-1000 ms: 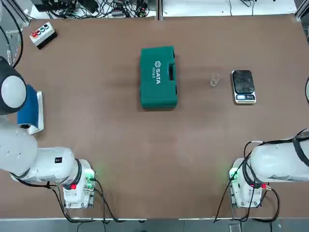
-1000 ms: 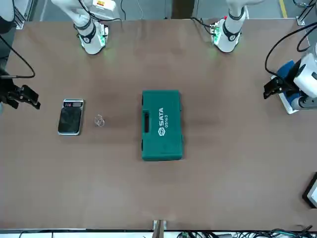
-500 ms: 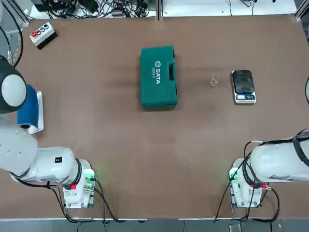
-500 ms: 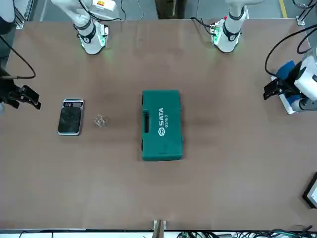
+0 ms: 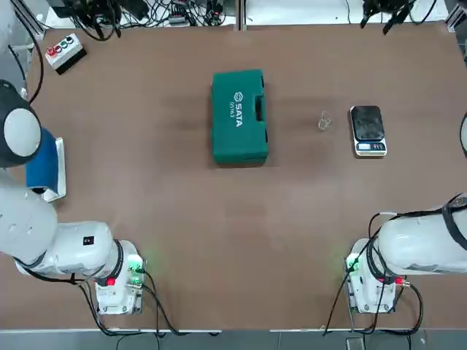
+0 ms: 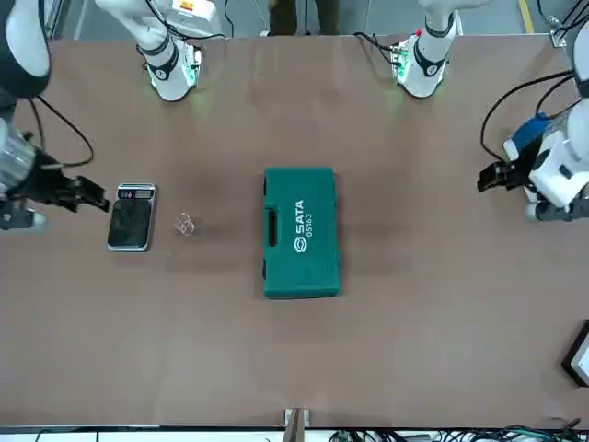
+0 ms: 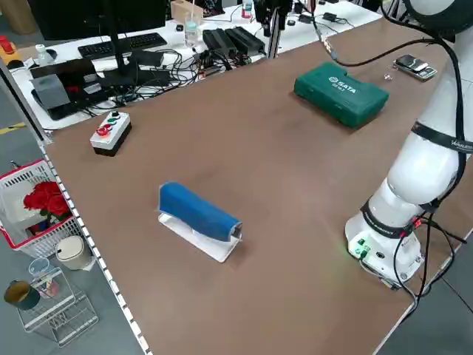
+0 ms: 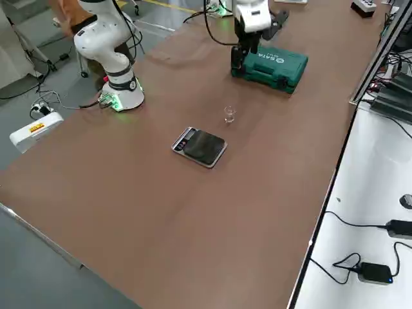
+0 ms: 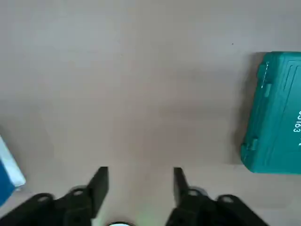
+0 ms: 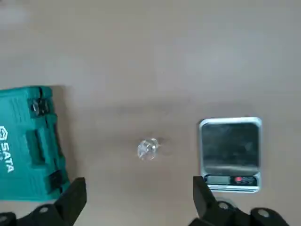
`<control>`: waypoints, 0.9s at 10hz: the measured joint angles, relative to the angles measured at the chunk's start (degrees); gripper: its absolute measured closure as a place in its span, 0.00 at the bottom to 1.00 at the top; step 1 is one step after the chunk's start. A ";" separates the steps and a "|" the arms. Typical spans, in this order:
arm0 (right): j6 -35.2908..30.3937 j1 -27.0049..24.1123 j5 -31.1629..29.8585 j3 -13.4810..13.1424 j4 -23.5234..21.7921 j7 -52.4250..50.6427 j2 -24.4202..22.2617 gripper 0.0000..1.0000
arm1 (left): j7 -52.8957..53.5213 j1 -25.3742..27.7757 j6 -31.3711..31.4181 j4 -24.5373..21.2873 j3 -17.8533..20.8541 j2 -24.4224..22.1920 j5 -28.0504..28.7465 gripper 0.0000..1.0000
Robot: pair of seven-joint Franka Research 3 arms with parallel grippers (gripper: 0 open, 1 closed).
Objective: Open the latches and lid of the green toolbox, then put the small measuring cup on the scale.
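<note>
Green toolbox [image 5: 239, 116] lies closed and flat at mid-table, lid [image 6: 308, 232] up, with its long axis running away from the robot's bases. Its handle side, carrying the latches [image 10: 40, 107], faces the robot's right, toward the small measuring cup [image 5: 325, 121] and the scale [image 5: 367, 130]. The cup stands between toolbox and scale, just beside the scale but apart from it. The right gripper [image 6: 87, 195] hovers above the gap between the scale and the toolbox, fingers spread wide and empty. The left gripper [image 6: 490, 177] hovers well apart from the toolbox on its hinge side, fingers parted and empty. Judgement: the latches face the right arm, so the right gripper has the more direct approach.
</note>
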 joint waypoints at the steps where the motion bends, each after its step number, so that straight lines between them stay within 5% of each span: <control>1: 1.58 0.39 6.20 0.07 -3.44 0.02 0.07 0.00 | -0.03 0.21 0.93 -1.67 0.01 0.00 -1.23 0.60; 3: 8.73 2.33 16.38 0.99 -10.98 -0.36 0.23 0.00 | 0.28 1.81 2.32 -4.08 0.03 -0.05 -4.31 0.91; 4: 13.65 3.25 18.86 3.44 -13.82 -0.36 0.57 0.00 | 0.84 2.03 4.00 -5.72 -0.02 -0.08 -5.09 0.98; 6: 19.87 3.97 26.53 8.96 -16.42 -4.09 3.32 0.00 | 0.99 1.85 9.55 -11.39 -1.61 -0.32 -7.02 0.99; 9: 20.59 3.80 39.86 9.52 -16.99 -19.90 9.47 0.00 | 0.78 1.70 22.71 -21.54 -4.51 -1.36 -12.86 0.99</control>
